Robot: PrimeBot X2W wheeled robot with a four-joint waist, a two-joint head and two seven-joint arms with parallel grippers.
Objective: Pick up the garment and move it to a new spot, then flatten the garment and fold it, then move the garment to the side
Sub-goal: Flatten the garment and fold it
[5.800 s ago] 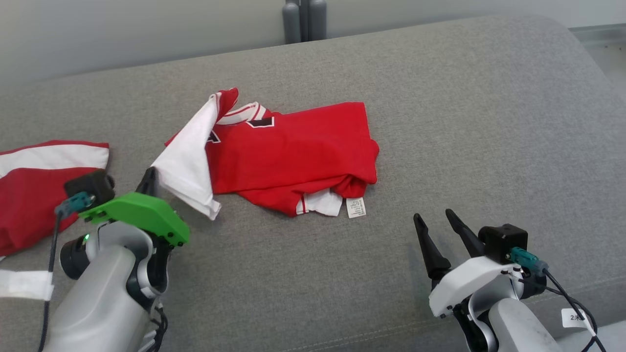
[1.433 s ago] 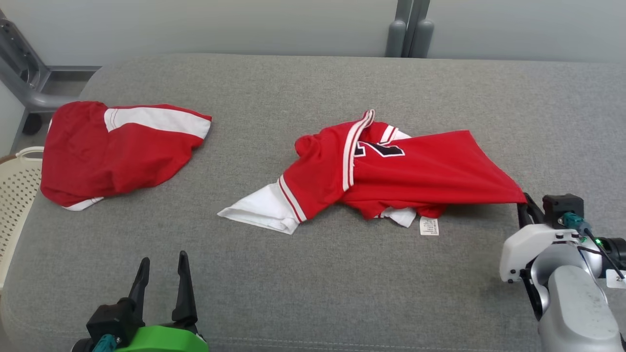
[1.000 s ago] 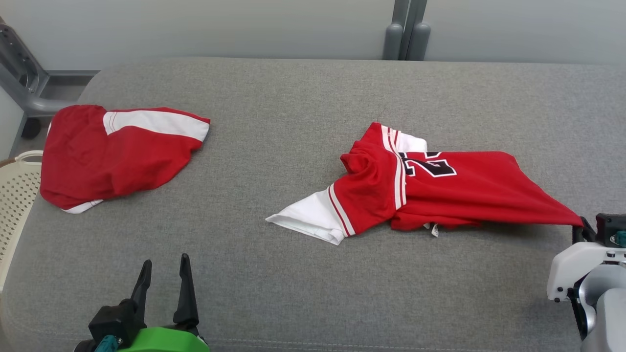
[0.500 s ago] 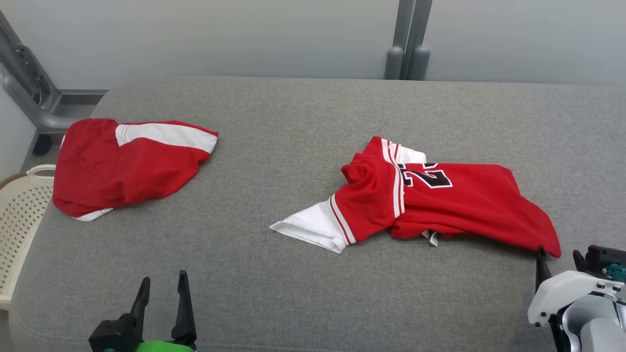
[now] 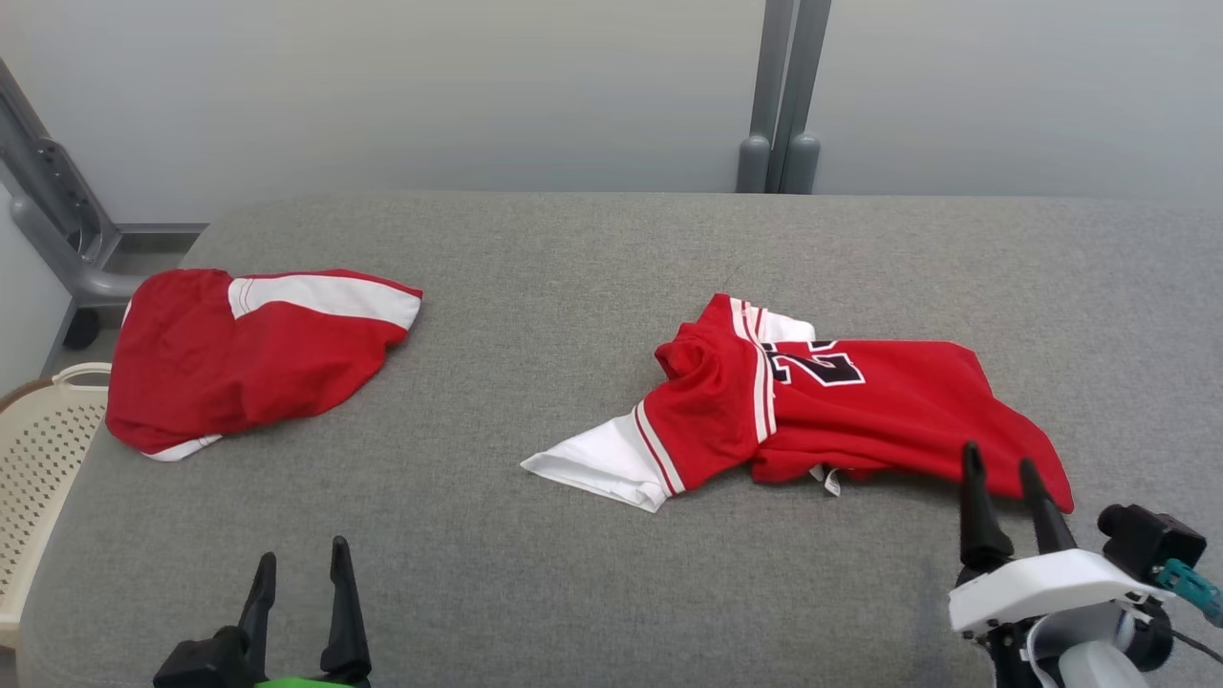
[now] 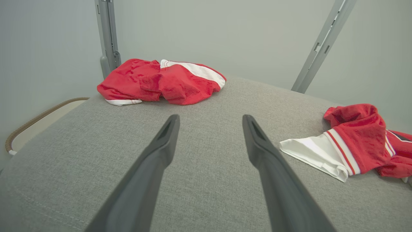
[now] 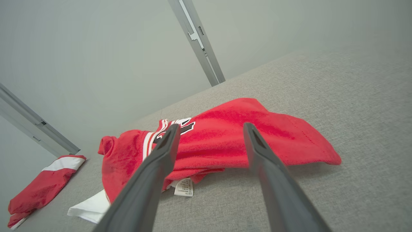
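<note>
The garment (image 5: 860,411) is lying crumpled at four o'clock on the grey couch (image 5: 573,268). My right gripper (image 5: 999,459) is gaping wide, holding nothing, pointing up at five o'clock near its hem.

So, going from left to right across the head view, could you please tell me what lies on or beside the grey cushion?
Cream basket → bundled red and white garment → red jersey
</note>
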